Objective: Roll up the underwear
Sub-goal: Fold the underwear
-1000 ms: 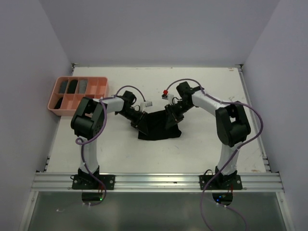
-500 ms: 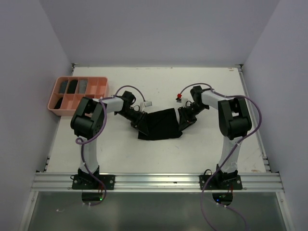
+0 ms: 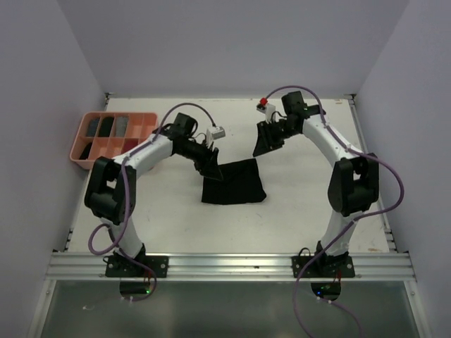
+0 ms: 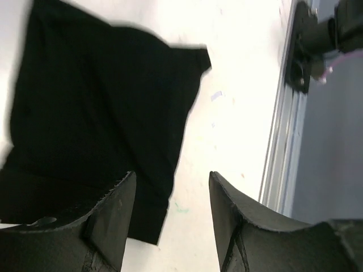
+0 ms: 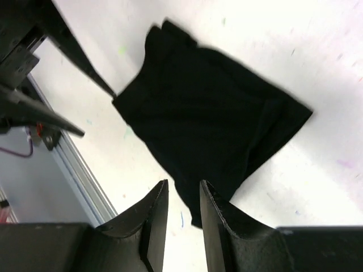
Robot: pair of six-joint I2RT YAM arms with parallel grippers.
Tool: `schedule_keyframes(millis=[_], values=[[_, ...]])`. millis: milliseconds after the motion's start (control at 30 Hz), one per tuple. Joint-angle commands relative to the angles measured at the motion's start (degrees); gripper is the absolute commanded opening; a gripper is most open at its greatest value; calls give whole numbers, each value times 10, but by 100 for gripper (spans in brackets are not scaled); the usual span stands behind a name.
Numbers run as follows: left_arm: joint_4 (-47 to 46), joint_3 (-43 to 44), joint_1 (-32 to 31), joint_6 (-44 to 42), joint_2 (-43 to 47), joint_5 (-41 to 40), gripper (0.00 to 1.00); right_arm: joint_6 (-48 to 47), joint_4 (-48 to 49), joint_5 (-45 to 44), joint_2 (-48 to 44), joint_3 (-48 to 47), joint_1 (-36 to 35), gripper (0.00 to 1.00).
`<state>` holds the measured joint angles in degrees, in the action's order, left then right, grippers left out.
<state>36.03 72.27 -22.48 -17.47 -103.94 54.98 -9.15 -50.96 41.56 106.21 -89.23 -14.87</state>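
- Top external view: the black underwear (image 3: 236, 183) lies flat on the white table (image 3: 296, 211), roughly midway between the two arms, spread out as a rough square and not rolled.
- The left gripper (image 3: 211, 167) hangs over the far left corner of the cloth, pointing down at it. From this view it is hard to tell whether its tips touch the fabric.
- In the left wrist view, the left gripper (image 4: 170, 198) has its jaws spread wide with nothing between them. Bare table shows through the gap.
- In that same view, the black underwear (image 4: 96, 113) fills the left half of the picture, and its near edge runs under the left-hand finger (image 4: 110, 218).
- The right gripper (image 3: 262, 144) is lifted off the table, beyond the far right corner of the cloth and clear of it.
- In the right wrist view, the right gripper (image 5: 182, 209) has only a narrow gap between its fingers (image 5: 218, 226). The gap holds nothing, and pale table shows through it.
- In that view, the black underwear (image 5: 210, 113) lies well below and ahead of the fingers, with a few soft creases and one corner folded slightly over.
- A metal rail (image 5: 85, 175) runs along the table's near edge.
- A pink tray (image 3: 150, 127) sits at the far left of the table, well apart from the cloth. Several of its compartments hold dark or grey items that are too small to make out.
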Motion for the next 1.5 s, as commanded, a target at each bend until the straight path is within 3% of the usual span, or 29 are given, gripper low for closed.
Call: schedule_keyframes(millis=[0, 200, 267, 400, 633, 967, 1300, 1400, 1467], values=[[-73, 54, 9, 56, 9, -24, 58, 76, 71, 4, 34, -63, -8, 32], [-118, 95, 11, 104, -85, -60, 57, 109, 130, -22, 130, -102, -30, 35], [-130, 98, 13, 113, -110, -72, 56, 96, 129, -50, 145, -103, -45, 43], [-140, 100, 20, 114, -147, -99, 55, 71, 183, -115, 137, -76, -53, 46], [-124, 89, 26, 105, -186, -146, 54, 20, 167, -177, 152, -104, -58, 46], [-118, 84, 27, 104, -198, -148, 54, -46, 113, -228, 172, -114, -93, 45], [-119, 77, 27, 105, -198, -152, 55, -79, 85, -265, 188, -107, -96, 40], [-119, 71, 27, 105, -197, -154, 54, -85, 90, -277, 184, -96, -96, 32], [-121, 66, 27, 104, -195, -156, 54, -87, 93, -281, 181, -90, -96, 20]])
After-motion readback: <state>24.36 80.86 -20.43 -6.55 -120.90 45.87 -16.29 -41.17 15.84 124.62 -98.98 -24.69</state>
